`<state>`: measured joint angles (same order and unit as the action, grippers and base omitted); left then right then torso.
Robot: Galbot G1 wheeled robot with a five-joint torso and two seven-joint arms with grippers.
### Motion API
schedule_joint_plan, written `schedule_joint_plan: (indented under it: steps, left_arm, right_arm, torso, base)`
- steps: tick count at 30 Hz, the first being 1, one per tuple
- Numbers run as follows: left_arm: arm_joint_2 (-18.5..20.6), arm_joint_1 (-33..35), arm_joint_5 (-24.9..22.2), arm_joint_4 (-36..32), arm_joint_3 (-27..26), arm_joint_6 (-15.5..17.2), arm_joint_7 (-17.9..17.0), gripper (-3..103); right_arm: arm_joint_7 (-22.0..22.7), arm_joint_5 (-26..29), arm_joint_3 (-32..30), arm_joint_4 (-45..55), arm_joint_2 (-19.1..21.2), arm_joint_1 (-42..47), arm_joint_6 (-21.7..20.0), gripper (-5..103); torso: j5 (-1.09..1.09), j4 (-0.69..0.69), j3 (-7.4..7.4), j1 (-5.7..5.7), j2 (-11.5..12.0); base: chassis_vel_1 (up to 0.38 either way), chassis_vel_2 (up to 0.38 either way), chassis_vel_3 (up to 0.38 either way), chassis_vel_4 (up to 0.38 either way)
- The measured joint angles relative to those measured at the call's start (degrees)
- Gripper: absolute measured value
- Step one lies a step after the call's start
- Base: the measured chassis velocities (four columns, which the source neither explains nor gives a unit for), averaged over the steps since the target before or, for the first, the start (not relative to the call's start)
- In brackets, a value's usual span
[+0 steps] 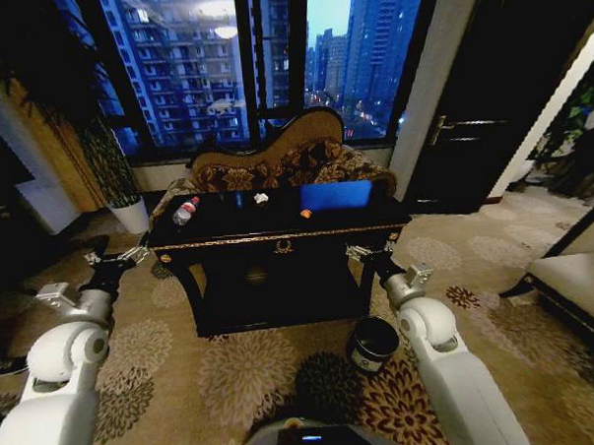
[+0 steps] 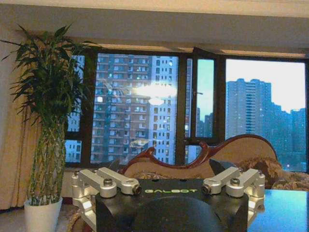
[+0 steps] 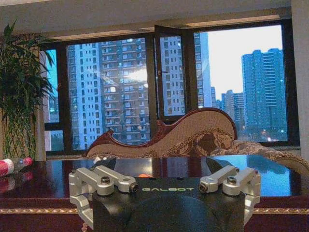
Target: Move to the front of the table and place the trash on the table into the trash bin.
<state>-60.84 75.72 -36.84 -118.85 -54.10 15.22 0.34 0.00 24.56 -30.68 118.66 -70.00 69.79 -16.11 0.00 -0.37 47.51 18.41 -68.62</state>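
The black table with gold trim stands straight ahead in the head view. On its top lie the trash items: a clear bottle with a red cap at the left, a white paper wad in the middle, and an orange wrapper bit. The dark round trash bin sits on the carpet before the table's right leg. My left gripper hovers open by the table's left front corner. At the right front corner my right gripper is open too. The right wrist view shows the bottle on the tabletop.
A patterned curved-back sofa stands behind the table under the windows. A plant in a white pot is at the far left, also in the left wrist view. A low pale seat lies to the right. Floral carpet lies around the table.
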Motion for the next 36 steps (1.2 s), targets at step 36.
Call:
schedule_joint_plan:
  steps: [36]
  left_arm:
    - [-0.5,0.1,0.0,-0.5,0.2,0.0,0.0,100]
  right_arm:
    - [0.0,-0.3,2.2,1.7,1.2,1.0,-1.5,100]
  torso:
    - [0.00,-0.01,0.02,0.05,0.0]
  base:
    - [-0.158,0.153,0.153,-0.156]
